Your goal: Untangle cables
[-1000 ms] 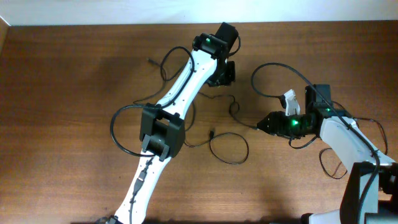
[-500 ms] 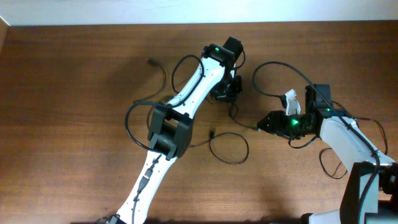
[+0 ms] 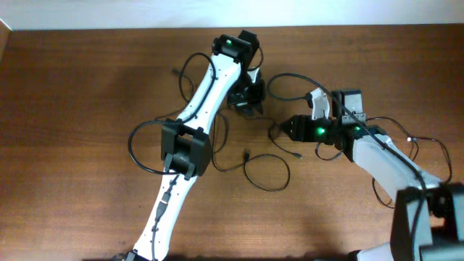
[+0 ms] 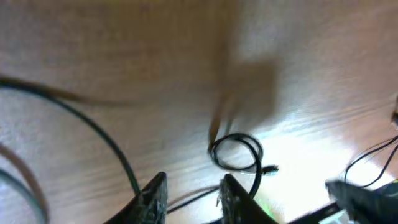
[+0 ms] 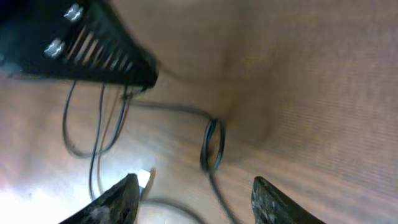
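The cables [image 3: 287, 174] lie mid-table as thin black wires. A wide loose loop sits on the near side, with a small plug [image 3: 247, 155] at its left end. Strands run from it to the far side, where they form a tight little coil [image 4: 237, 136] that shows as a narrow loop [image 5: 204, 152] in my right wrist view.

My left gripper [image 3: 247, 110] hangs just left of that coil. Its fingers stand partly apart [image 4: 191, 190] and clamp nothing, though one strand crosses low between them. My right gripper [image 3: 284, 130] points at the coil from the right, jaws wide [image 5: 193, 199] and empty, with a strand lying on the wood below.

My white left arm [image 3: 210, 87] slants over the left strands and hides parts of them. Its black ribbed housing [image 5: 81, 43] fills the upper left of my right wrist view.

The table [image 3: 87, 109] is brown wood with a fine grain and some glare.
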Controlling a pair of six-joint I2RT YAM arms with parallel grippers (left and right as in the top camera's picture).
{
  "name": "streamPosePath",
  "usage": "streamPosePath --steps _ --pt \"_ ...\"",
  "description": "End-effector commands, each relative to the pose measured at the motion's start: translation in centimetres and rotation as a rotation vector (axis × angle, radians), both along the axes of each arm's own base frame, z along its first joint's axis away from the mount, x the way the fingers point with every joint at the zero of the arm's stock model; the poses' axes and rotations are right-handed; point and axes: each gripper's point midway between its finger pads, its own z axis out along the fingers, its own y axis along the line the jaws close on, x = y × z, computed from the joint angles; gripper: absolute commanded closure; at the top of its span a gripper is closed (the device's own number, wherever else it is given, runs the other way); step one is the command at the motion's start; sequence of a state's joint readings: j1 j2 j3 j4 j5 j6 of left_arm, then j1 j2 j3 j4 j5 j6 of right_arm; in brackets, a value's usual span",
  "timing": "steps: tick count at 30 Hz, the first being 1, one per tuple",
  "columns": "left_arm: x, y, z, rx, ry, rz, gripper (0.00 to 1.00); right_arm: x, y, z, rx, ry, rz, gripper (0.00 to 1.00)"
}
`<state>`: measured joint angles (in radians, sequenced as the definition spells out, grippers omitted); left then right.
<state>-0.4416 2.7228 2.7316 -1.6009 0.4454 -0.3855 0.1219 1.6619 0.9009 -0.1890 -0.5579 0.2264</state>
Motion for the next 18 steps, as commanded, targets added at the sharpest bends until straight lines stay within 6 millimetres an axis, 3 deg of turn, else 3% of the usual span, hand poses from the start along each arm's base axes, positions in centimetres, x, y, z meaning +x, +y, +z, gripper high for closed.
streamPosePath --steps 1,4,7,13,14,16,18 --pt "-0.8 -0.6 0.3 -0.018 0.020 -0.019 0.68 0.8 0.0 -2.9 -0.001 0.062 -0.051 0.43" --pt "-1.5 -0.9 0.6 -0.052 0.034 -0.069 0.66 0.4 0.3 -5.5 0.027 0.151 -0.071 0.50" --pt "-2.3 -0.5 0.7 -0.041 0.064 -0.086 0.64 0.0 1.3 -6.0 0.079 0.175 -0.032 0.60" --pt "-2.4 -0.7 0.8 -0.055 0.071 -0.081 0.65 0.1 2.2 -6.5 0.021 0.157 -0.043 0.66" --pt "-2.4 -0.8 0.9 -0.068 0.077 -0.079 0.65 0.1 2.3 -6.5 0.010 0.152 -0.043 0.70" --pt "-2.6 -1.3 1.3 -0.100 0.091 -0.075 0.64 0.2 2.5 -6.7 -0.010 0.143 -0.044 0.96" --pt "-2.9 -2.1 1.9 -0.161 0.117 -0.068 0.63 0.7 2.7 -6.1 0.013 0.116 -0.036 0.96"
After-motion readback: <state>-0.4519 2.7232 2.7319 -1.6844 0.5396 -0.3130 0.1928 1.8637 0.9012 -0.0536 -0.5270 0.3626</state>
